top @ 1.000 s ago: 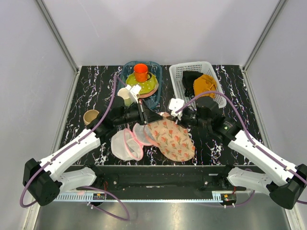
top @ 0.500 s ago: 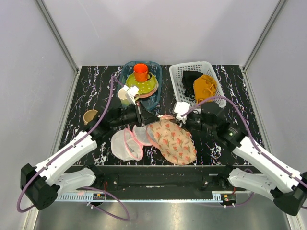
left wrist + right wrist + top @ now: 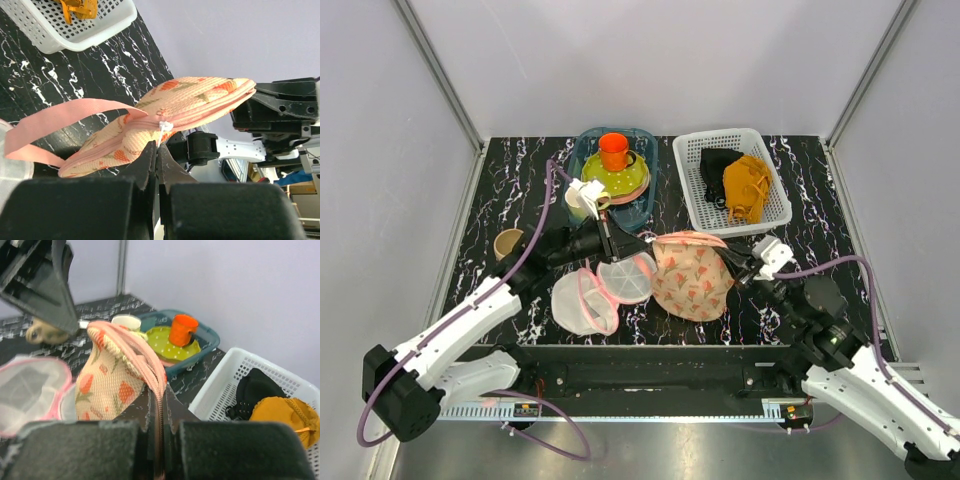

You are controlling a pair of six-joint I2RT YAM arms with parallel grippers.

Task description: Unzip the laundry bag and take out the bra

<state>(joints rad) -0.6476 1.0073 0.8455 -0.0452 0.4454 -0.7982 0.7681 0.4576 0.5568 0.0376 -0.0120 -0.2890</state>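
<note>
Laundry bag (image 3: 692, 275) strung between left pincer (image 3: 156, 147) and right pincer (image 3: 157, 390), near white basket (image 3: 688, 185).
Left pinches the white zip pull (image 3: 164, 126); right clamps the bag's pink edge (image 3: 150, 362).

1. Laundry bag (image 3: 690, 282): peach fabric with a small red-green print and a pink zip edge.
2. Printed lobe is lifted and tilted, stretched between the two grippers.
3. Left gripper (image 3: 158, 150) is pinched on the white zip pull (image 3: 163, 126).
4. Right gripper (image 3: 156, 390) is clamped on the pink edge at the opposite end.
5. White mesh dome (image 3: 626, 279), pink-rimmed, lies flat just under the left gripper's tips.
</note>
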